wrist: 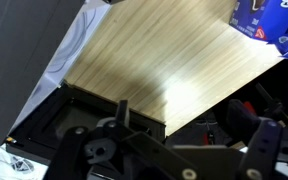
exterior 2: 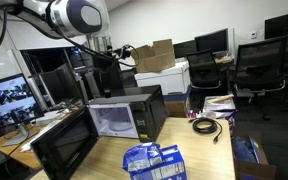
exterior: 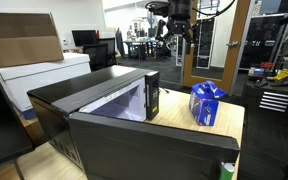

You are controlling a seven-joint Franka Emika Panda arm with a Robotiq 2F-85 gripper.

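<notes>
The gripper is seen at the bottom edge of the wrist view with its two fingers spread wide and nothing held between them. It is raised high and kept well apart from everything below, as is shown in both exterior views. Beneath it, the wooden table is seen from above, and a corner of the blue bag is caught at the top right of the wrist view. The bag is stood upright on the table, just beside the microwave but apart from it. In an exterior view, the bag is seen close to the table's near edge, in front of the microwave. The microwave's door is swung fully open, so that the lit white inside is exposed. A coiled black cable is laid on the table beyond the microwave. Farther back, a white storage box is topped with an open cardboard box, and black office chairs are lined up behind the table. Lit monitors are set on a desk off to the side.
</notes>
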